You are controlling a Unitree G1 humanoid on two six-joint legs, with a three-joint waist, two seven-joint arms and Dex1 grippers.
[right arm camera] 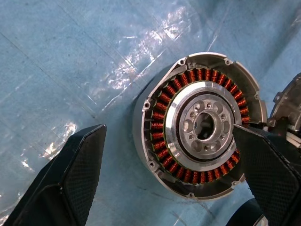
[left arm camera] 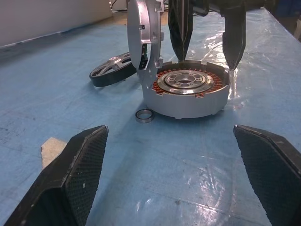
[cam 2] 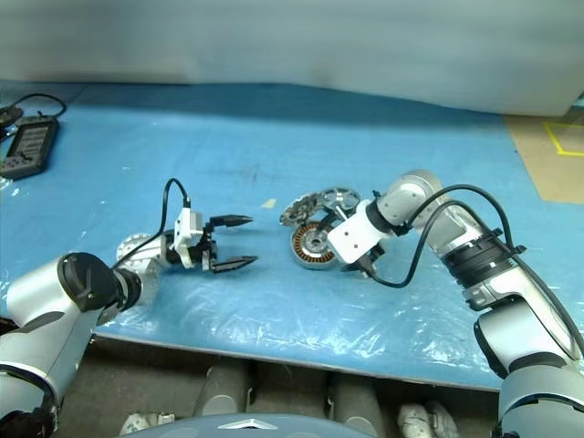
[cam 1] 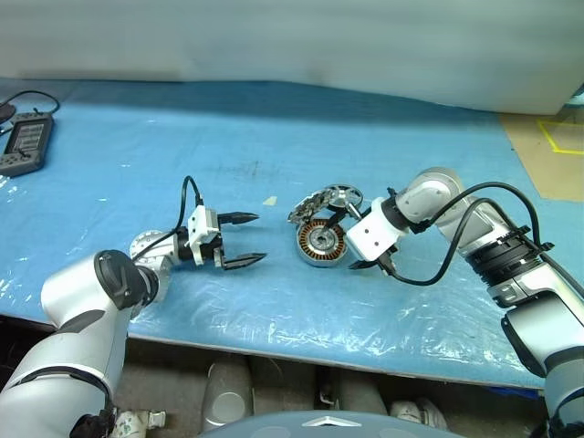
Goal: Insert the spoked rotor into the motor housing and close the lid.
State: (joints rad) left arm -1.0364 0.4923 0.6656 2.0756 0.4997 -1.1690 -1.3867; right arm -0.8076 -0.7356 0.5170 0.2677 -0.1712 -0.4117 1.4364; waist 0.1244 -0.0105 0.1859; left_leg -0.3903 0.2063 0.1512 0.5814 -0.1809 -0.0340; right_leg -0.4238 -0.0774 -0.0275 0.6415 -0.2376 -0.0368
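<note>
We see the round silver motor housing [cam 1: 321,243] with its ring of copper windings lying on the blue bench [cam 1: 137,155], near the middle. Its silver toothed lid [cam 1: 308,204] stands raised at the housing's 11 o'clock edge. The dark-rimmed spoked rotor [cam 1: 343,195] lies flat at the housing's 1 o'clock. The right pincer [cam 1: 366,239] hangs over the housing's 3 o'clock rim, fingers apart, holding nothing. The left pincer [cam 1: 253,239], at 9 o'clock, is also spread and empty. A tiny metal ring [left arm camera: 144,116] rests beside the housing.
</note>
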